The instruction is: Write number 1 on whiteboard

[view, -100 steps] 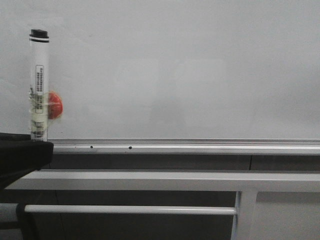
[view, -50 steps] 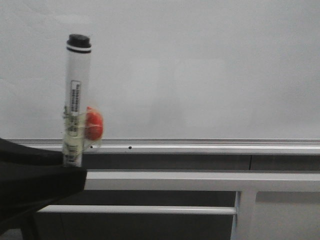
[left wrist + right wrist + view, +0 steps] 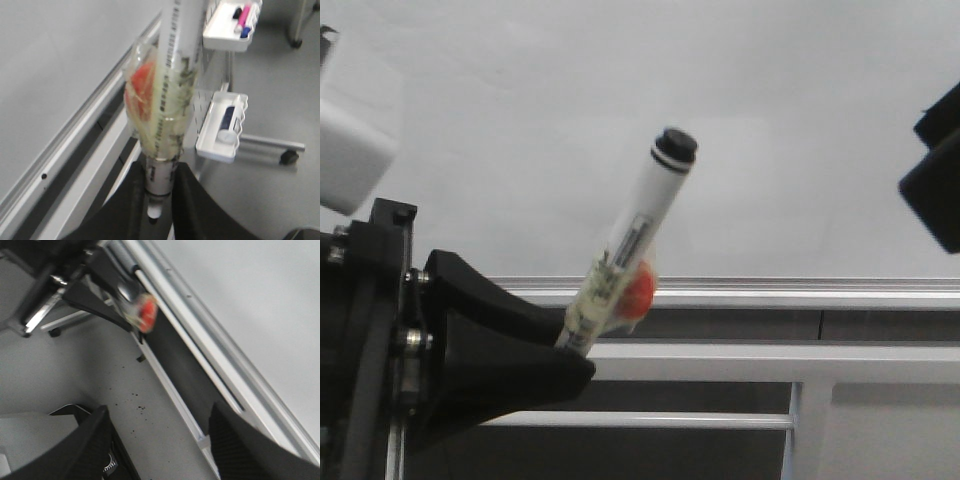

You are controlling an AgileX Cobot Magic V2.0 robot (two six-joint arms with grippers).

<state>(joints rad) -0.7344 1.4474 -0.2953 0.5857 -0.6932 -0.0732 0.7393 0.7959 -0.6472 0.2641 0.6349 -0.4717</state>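
Leftmost, the left gripper pinches the base of a white marker pen, which tilts rightward with its black cap up and a red blob taped to its barrel. Behind it stands the whiteboard, bare of any stroke. At far right, the right gripper is spread apart.

No text, number or brand can be read anywhere. The white marker pen carries a narrow printed label along its barrel, but the print is too small and blurred to make out in the front view and in the left wrist view. The whiteboard bears no writing.
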